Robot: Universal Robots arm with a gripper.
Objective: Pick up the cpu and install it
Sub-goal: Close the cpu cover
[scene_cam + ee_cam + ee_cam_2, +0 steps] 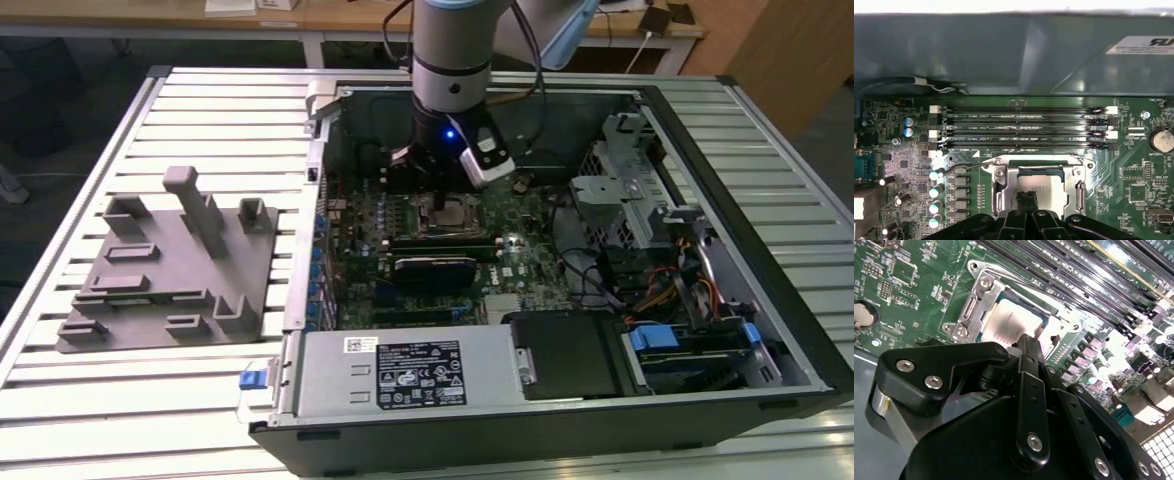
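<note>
The cpu (462,212) lies flat inside the metal-framed socket (979,300) on the green motherboard, its pale metal top (1006,322) showing in both wrist views (1054,192). My gripper (435,196) hangs straight over the socket inside the open computer case. Its black fingers are drawn together, and their tips (1026,342) sit over the edge of the cpu (1026,199). I cannot tell whether the tips touch the chip. The socket frame (999,187) stands open around the chip.
Memory slots (1024,130) run beside the socket, and capacitors (934,192) line another side. The case wall (534,100), a drive cage (627,190) and a power supply (400,375) ring the board. A grey fixture (174,265) lies on the slatted table at the exterior view's left.
</note>
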